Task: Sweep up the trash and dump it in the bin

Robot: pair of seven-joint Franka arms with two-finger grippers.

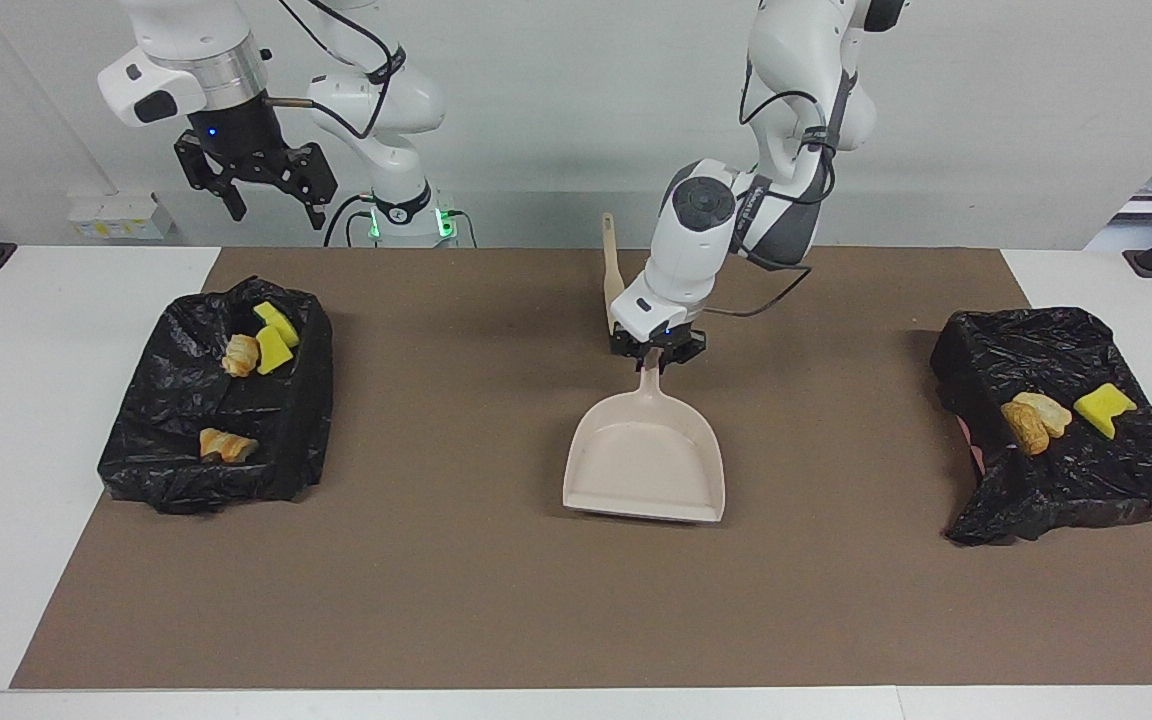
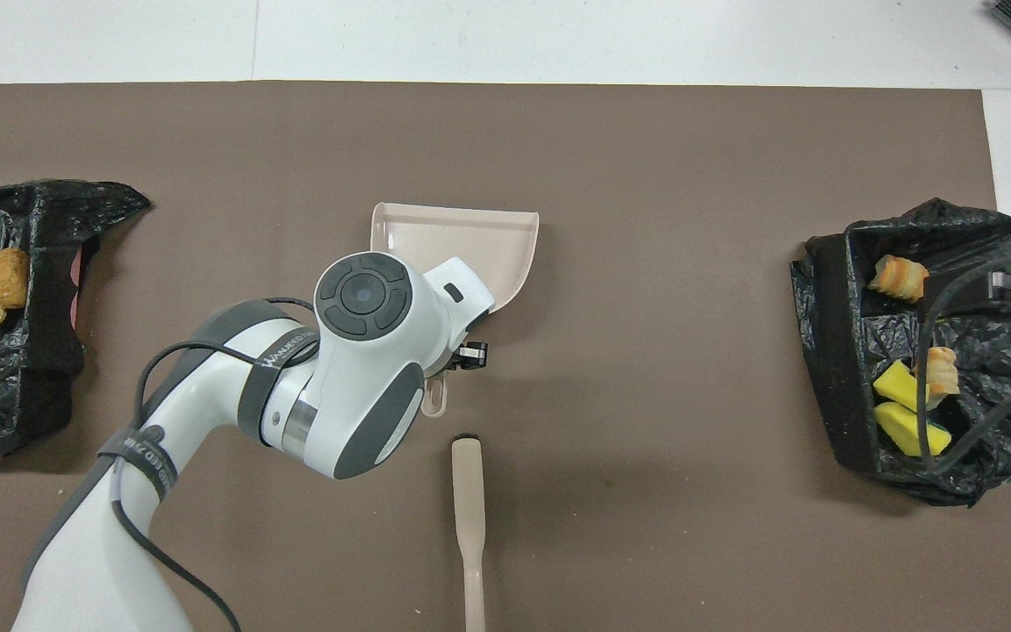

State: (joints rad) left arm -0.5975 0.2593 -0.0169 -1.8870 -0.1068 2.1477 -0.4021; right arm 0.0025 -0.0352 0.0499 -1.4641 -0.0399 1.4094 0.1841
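Observation:
The beige dustpan (image 1: 646, 460) is held empty just over the brown mat mid-table, handle toward the robots; it also shows in the overhead view (image 2: 470, 237). My left gripper (image 1: 658, 358) holds its handle. The beige brush (image 1: 612, 280) lies on the mat nearer to the robots (image 2: 468, 518). Trash lies in two black-lined bins. The bin at the right arm's end (image 1: 186, 470) holds yellow wedges (image 1: 276, 338) and bread chunks (image 1: 226, 443). The bin at the left arm's end (image 1: 1086, 480) holds bread chunks (image 1: 1031, 420) and a yellow wedge (image 1: 1104, 408). My right gripper (image 1: 256, 190) hangs open and empty, high over its bin.
The brown mat (image 1: 456, 590) covers most of the white table (image 1: 36, 400). No loose bits show on the mat. The left arm's body hides part of the dustpan in the overhead view.

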